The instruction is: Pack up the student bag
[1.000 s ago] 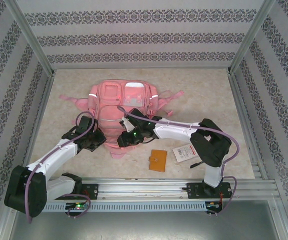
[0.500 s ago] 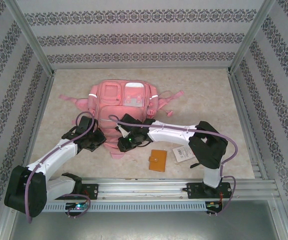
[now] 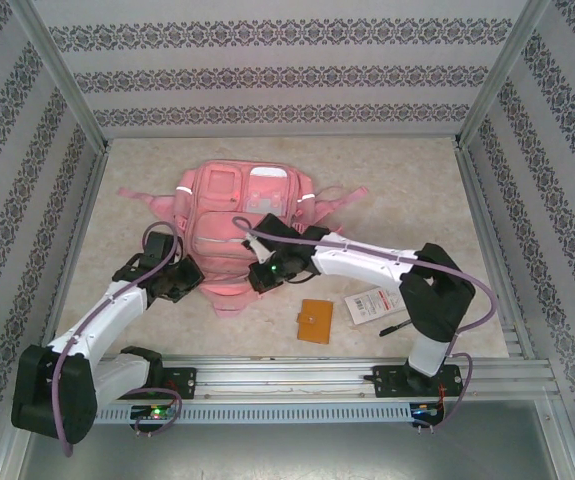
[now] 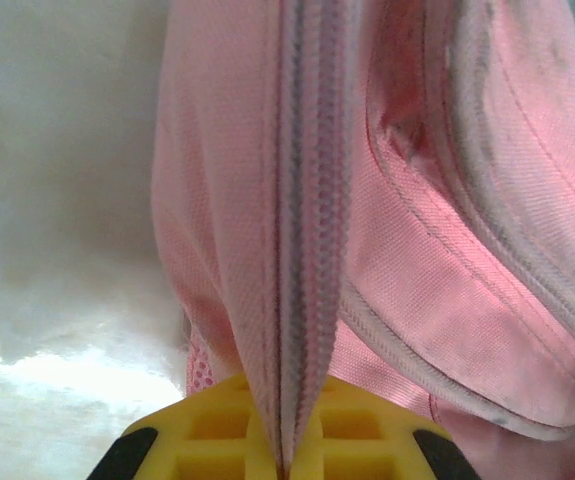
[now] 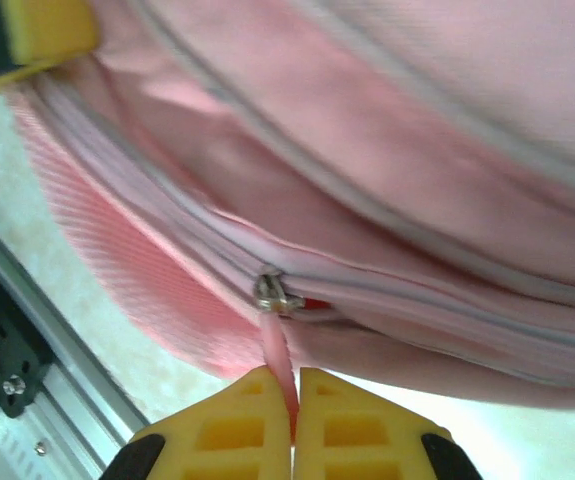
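Right jaws pinch the thin zip pull (image 5: 277, 345), left jaws clamp the student bag (image 3: 237, 200) by its zip seam: tug off-line and the pull could slip or the slider (image 5: 275, 291) jam.

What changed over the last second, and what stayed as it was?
The right claw closed on the zip pull at the near end of the bag, and its arm swung slightly right. The left claw edged left, and the bag shifted a little with it. Unchanged: the left claw stays clamped on the zip seam; the wallet and packet have not moved.
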{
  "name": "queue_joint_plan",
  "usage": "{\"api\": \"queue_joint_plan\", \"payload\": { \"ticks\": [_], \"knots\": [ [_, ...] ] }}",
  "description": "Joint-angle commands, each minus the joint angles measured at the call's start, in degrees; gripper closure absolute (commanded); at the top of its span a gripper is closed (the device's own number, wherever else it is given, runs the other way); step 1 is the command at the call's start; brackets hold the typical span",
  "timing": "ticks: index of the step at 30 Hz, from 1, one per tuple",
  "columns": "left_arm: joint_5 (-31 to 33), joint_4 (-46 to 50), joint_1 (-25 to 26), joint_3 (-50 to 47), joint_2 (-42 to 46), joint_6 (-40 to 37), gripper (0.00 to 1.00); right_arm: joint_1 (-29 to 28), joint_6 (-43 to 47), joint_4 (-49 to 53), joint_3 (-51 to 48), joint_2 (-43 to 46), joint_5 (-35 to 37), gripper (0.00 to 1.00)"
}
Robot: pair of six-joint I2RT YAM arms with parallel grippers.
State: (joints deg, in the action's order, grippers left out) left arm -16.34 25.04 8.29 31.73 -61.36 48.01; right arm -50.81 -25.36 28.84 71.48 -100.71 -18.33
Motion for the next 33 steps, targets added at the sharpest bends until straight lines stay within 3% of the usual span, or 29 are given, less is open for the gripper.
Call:
{"api": "queue_joint_plan", "payload": {
  "ticks": [1, 6, 11, 12, 13, 14, 17, 21, 26, 29, 33],
  "knots": [
    [5.7, 4.9, -4.9, 1.9, 0.5, -7.1, 1.00, 4.7, 4.0, 13.0, -3.1, 2.3, 5.5, 1.00],
    [3.5, 4.2, -10.7, 6.4, -4.9, -14.2, 1.00, 6.8, 7.0, 14.1, -4.6, 3.1, 6.6, 1.00],
    [-4.5, 6.1, -19.7, 17.8, -17.1, -17.1, 1.00, 4.9, 6.2, 10.0, -4.4, 3.4, 0.7, 1.00],
    [-5.5, 6.1, -21.0, 20.0, -19.6, -17.1, 0.91, 4.4, 4.8, 8.3, -4.3, 3.3, -1.0, 1.00],
    [-5.9, 6.6, -21.7, 22.1, -21.8, -16.9, 0.71, 3.8, 3.1, 5.8, -4.2, 3.2, -3.2, 1.00],
    [-6.8, 7.5, -22.1, 23.7, -23.3, -16.7, 0.65, 3.2, 1.8, 3.7, -4.1, 3.0, -5.1, 1.00],
    [-12.5, 10.3, -22.1, 25.5, -24.6, -16.0, 0.48, 0.8, -1.3, -1.9, -3.2, 2.4, -7.3, 1.00],
    [-11.9, 12.9, -21.7, 18.8, -15.1, -12.4, 0.38, -1.1, -4.9, -11.4, -4.4, 3.5, -6.4, 0.76],
    [-9.7, 14.0, -17.1, 10.0, -3.6, -4.2, 0.36, -3.8, -7.6, -18.7, -1.8, 0.2, -2.8, 0.58],
    [-8.5, 10.9, -13.5, 7.1, -1.4, 1.3, 0.35, -5.1, -11.1, -19.4, 1.5, -3.8, 0.3, 0.57],
    [-3.8, 9.9, -10.1, 6.3, 0.3, 4.4, 0.35, -5.3, -21.5, -24.5, 3.0, -8.7, -1.4, 0.52]
  ]
}}
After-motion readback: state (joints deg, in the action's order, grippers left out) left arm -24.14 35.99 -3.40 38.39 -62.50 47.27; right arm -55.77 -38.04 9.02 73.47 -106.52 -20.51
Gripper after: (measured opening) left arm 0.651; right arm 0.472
